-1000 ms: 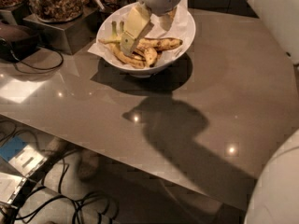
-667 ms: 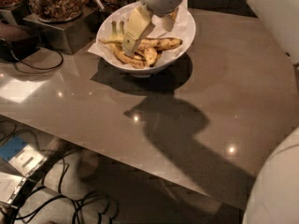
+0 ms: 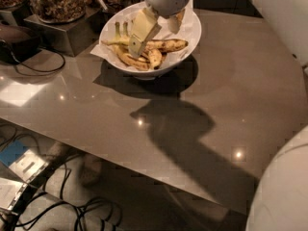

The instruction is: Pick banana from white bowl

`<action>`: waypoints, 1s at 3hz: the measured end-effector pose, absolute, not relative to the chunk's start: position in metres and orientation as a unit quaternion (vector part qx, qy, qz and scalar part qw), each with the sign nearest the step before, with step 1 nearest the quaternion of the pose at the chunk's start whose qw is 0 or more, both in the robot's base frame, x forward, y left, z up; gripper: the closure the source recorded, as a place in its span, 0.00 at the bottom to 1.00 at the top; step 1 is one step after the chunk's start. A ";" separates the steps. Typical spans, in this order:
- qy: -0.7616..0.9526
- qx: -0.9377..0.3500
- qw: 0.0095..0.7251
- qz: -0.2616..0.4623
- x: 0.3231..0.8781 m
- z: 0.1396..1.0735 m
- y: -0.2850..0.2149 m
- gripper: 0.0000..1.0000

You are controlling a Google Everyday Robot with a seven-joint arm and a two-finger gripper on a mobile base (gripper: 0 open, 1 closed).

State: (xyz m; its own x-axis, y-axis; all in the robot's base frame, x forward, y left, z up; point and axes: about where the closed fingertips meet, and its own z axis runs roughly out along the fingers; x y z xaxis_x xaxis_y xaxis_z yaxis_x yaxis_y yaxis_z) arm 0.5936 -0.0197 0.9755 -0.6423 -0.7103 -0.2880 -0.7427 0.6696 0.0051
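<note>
Two fingers (image 3: pixel 140 32) of the gripper (image 3: pixel 154 37) stand spread above the bowl (image 3: pixel 193 38), the left tip down at the banana (image 3: pixel 166 45). The banana lies in the bowl on shorter ones (image 3: pixel 139 61), long axis left-right, thin stem pointing left. The bowl sits far on the table (image 3: pixel 221 100), jars (image 3: pixel 55 1) to its left.
</note>
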 end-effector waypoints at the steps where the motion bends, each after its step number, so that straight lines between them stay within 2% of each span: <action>1: 0.908 -0.396 0.128 0.051 0.599 0.974 -0.017 0.24; 3: 0.913 -0.388 0.117 0.033 0.612 0.968 -0.006 0.27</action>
State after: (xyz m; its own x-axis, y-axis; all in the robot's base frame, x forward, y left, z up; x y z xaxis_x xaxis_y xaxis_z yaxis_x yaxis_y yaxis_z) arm 0.6123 -0.0056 0.9684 -0.6708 -0.7016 -0.2403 -0.7172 0.6962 -0.0308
